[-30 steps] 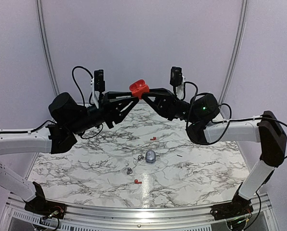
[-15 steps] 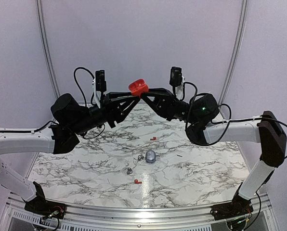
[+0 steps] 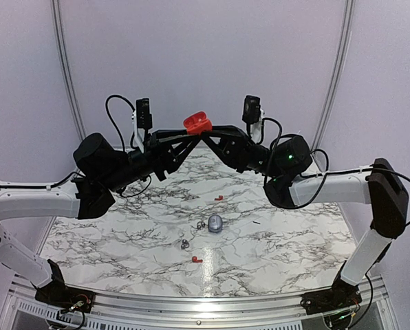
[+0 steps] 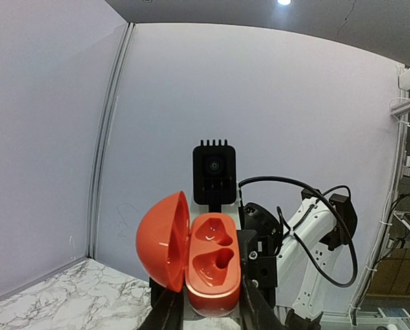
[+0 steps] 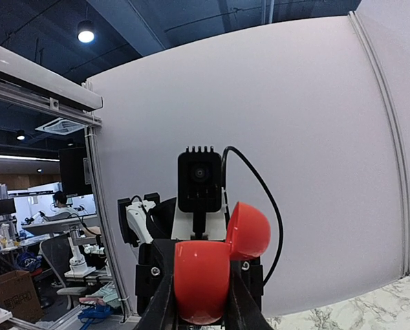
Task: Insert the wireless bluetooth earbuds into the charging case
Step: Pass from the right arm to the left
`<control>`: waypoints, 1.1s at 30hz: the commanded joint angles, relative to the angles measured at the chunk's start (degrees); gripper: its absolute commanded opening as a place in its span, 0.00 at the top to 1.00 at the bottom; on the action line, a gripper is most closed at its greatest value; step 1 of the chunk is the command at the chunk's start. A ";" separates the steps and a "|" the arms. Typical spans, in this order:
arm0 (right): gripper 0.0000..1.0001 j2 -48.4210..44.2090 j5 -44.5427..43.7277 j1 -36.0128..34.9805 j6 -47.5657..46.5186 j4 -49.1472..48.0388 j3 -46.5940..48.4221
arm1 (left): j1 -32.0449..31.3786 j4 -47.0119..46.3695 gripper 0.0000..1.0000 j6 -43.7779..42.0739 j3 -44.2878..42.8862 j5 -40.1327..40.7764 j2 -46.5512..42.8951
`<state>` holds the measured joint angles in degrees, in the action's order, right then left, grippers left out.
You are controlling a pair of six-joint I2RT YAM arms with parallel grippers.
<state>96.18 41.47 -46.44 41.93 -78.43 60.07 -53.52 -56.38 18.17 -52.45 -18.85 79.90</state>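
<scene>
Left gripper (image 4: 210, 307): narrowed onto the base of the glossy red egg-shaped charging case (image 4: 212, 265), which was gripped between its fingers.
Right gripper (image 5: 200, 302): closed narrowly on the same case from the opposite side.
Case position: held aloft between the two arms, well above the white marble-patterned table (image 3: 294, 240). The domed lid was hinged open and both moulded wells were seen to be empty.
Earbuds: two tiny red buds lay on the table, one (image 3: 219, 198) farther back and one (image 3: 196, 260) near the front. Neither was held.
Risk: no gripper was free for a bud. If one grip were released, the case could be tilted or dropped by the other. Pressure on the lid could snap it shut.
Surroundings: a small translucent grey case (image 3: 214, 223) lay between the red buds, with one silvery-grey bud (image 3: 200, 225) just beside it and another (image 3: 185, 244) nearer the front.
Obstruction: the red buds were not covered by anything, but the grey set could be knocked on approach.
</scene>
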 commanded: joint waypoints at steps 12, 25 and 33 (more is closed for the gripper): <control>1.00 1.45 0.26 -1.20 -0.69 -1.28 0.31 | -0.23 -5.76 0.85 1.26 -1.03 1.03 -0.03; 0.74 0.44 1.65 0.26 -1.33 2.18 0.86 | -0.01 -4.52 0.91 0.91 1.12 0.12 -0.85; 0.64 -0.98 3.84 1.71 -2.83 6.03 1.08 | 0.28 -2.06 0.92 0.90 1.27 -0.49 -1.20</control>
<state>96.53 42.83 -45.32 40.66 -76.88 60.07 -53.45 -57.91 19.51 -51.29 -18.98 80.42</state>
